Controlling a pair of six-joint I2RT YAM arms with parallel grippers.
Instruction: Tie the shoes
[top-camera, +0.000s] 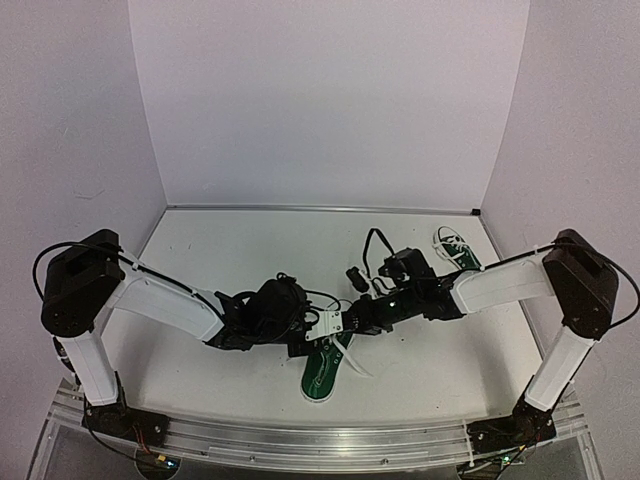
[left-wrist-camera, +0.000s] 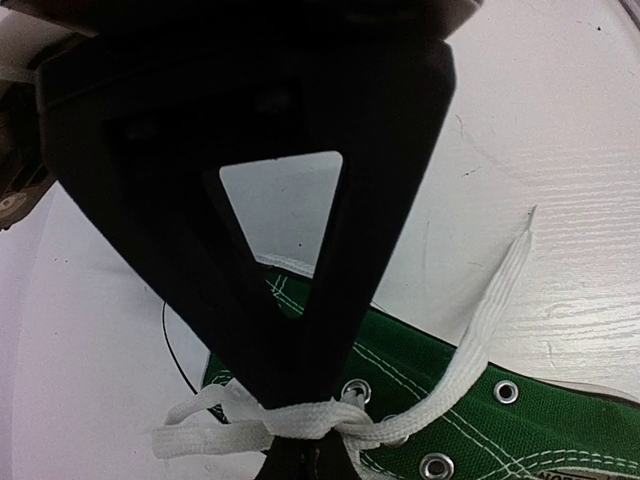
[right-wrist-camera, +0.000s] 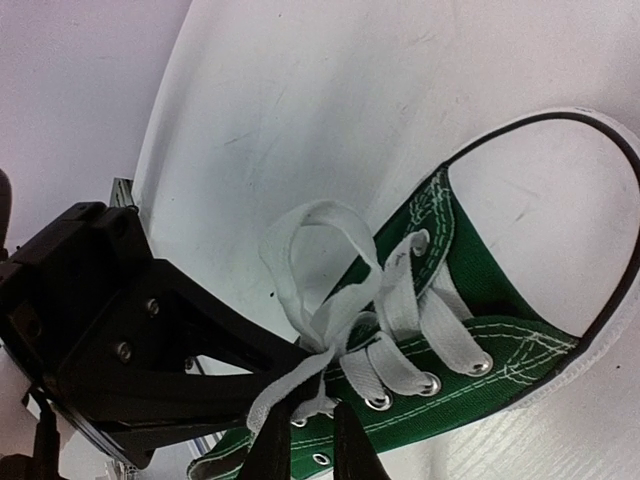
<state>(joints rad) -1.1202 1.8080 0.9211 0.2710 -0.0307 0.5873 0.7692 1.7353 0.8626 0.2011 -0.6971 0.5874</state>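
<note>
Both arms reach in low from the sides and meet over the near shoe, which lies on the table close to the front edge, midway between the bases. The left arm stretches right with its elbow bent and its wrist angled down. The right arm mirrors it, forearm running left toward the same spot.

The left gripper is pressed together on the white lace just above the eyelets. One free end trails away across the table, and a loop stands up beside the pinch.

The right gripper sits just beside that pinch, its fingers a narrow gap apart. A strand runs against one finger, but I cannot tell whether it is caught.

From above, both grippers are hidden under wrists and cables. The right wrist view shows the toe. The far shoe lies by the right wall, well apart.
</note>
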